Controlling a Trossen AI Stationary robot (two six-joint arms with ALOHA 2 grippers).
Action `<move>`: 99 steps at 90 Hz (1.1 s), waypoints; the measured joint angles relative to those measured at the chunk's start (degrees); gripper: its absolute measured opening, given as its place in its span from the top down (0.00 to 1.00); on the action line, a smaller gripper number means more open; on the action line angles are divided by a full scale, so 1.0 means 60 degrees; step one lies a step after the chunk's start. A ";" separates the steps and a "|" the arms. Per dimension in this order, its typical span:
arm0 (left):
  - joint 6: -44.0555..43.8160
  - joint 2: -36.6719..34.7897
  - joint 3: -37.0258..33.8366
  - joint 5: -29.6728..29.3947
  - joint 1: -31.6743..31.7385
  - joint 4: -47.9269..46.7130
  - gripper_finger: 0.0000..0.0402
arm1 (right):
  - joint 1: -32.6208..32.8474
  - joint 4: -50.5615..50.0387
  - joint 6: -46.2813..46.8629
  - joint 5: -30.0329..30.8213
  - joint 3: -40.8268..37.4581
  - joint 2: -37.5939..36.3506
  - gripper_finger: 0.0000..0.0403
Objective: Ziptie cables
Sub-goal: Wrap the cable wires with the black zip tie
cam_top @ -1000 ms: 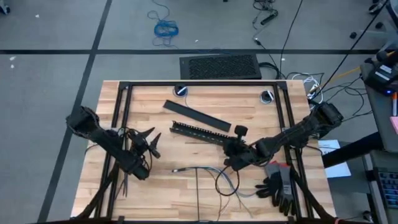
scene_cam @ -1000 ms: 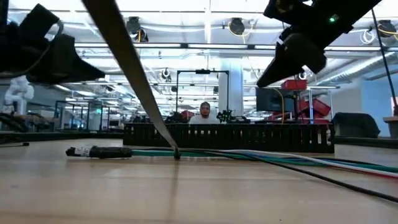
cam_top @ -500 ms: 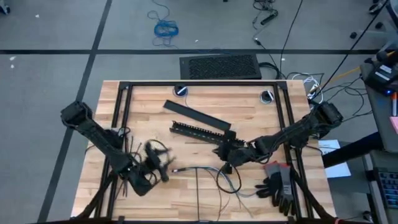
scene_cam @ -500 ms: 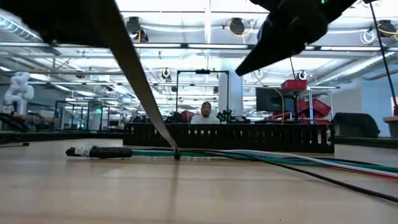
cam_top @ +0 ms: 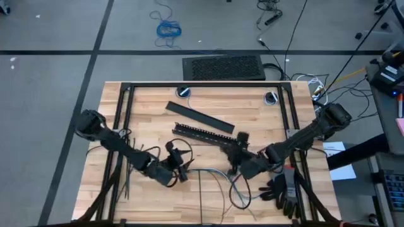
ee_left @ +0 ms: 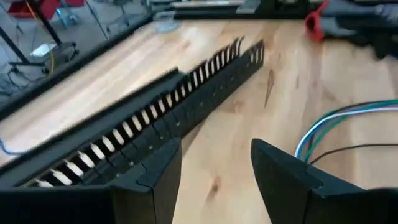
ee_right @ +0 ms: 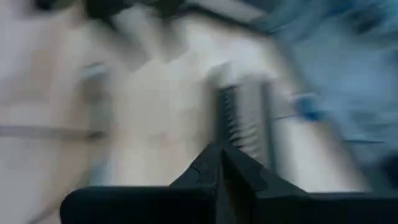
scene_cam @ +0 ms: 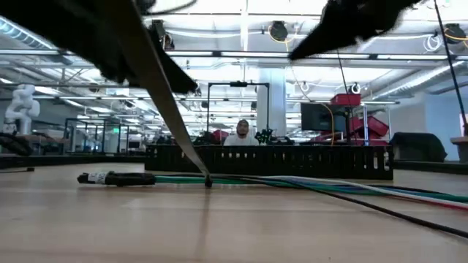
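You have bare bench (cam_top: 151, 110) on the left, between the frame rail and the slotted bar (cam_top: 203, 133). That bar and the flat bar (cam_top: 199, 118) behind it lie slantwise across the middle, blocking a straight pass. The cables (cam_top: 218, 177) sprawl along the near edge between the left tool (cam_top: 183, 168) and right tool (cam_top: 235, 165). Gloves (cam_top: 283, 187) fill the near right corner.

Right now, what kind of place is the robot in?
Probably a big robotics lab or workshop. Behind the wooden table is a wide hall with ceiling lights, another white robot and a person at a bench. Loose cords lie on the floor.
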 joint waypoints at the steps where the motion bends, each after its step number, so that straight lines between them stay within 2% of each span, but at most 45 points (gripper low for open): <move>1: 0.0007 0.0040 0.0000 0.0018 0.0025 0.0064 0.52 | -0.0016 0.0051 -0.0119 0.0170 0.0000 -0.0106 0.98; 5: 0.0013 0.0158 0.0000 0.0039 0.0107 0.0203 0.52 | -0.0139 0.0251 -0.0570 0.0551 0.0000 -0.0560 0.98; 10: 0.0017 0.0269 0.0000 0.0120 0.0202 0.0355 0.52 | -0.0313 0.0475 -0.1009 0.0337 0.0018 -0.1086 0.98; 23: 0.0181 0.0302 0.0000 0.0441 0.0295 0.0401 0.52 | -0.0636 0.0305 -0.0813 -0.2028 -0.0072 -0.1881 0.98; 29: 0.0190 0.0302 0.0000 0.0441 0.0295 0.0375 0.52 | -0.0600 0.0256 -0.0435 -0.2481 -0.0342 -0.1841 0.98; 43: 0.0167 0.0302 0.0000 0.0208 0.0299 0.0273 0.52 | -0.0243 0.0626 0.0945 -0.2203 -0.1546 -0.1519 0.98; 58: -0.0069 0.0302 -0.0004 -0.0597 0.0269 0.0260 0.52 | 0.0232 0.2943 0.2034 -0.1760 -0.3559 -0.1431 0.98; 72: -0.0316 0.0302 -0.0280 -0.0843 0.0244 0.0350 0.52 | 0.0410 0.5439 0.2126 -0.1916 -0.4999 -0.1434 0.98; 84: -0.0963 0.0298 -0.0784 -0.0928 0.0311 0.0398 0.52 | 0.0363 0.6469 0.1995 -0.1935 -0.5531 -0.1437 0.98; 87: -0.1067 0.0298 -0.0925 -0.0815 0.0368 0.0398 0.52 | 0.0313 0.6583 0.1986 -0.2030 -0.5598 -0.1438 0.98; 91: -0.1003 0.0298 -0.1106 -0.0205 0.0485 0.0621 0.52 | 0.0183 0.6654 0.1973 -0.2369 -0.5666 -0.1438 0.98; 99: -0.0363 0.0310 -0.1550 0.1073 0.0729 0.2078 0.52 | -0.0245 0.6983 0.1983 -0.3514 -0.5798 -0.1438 0.98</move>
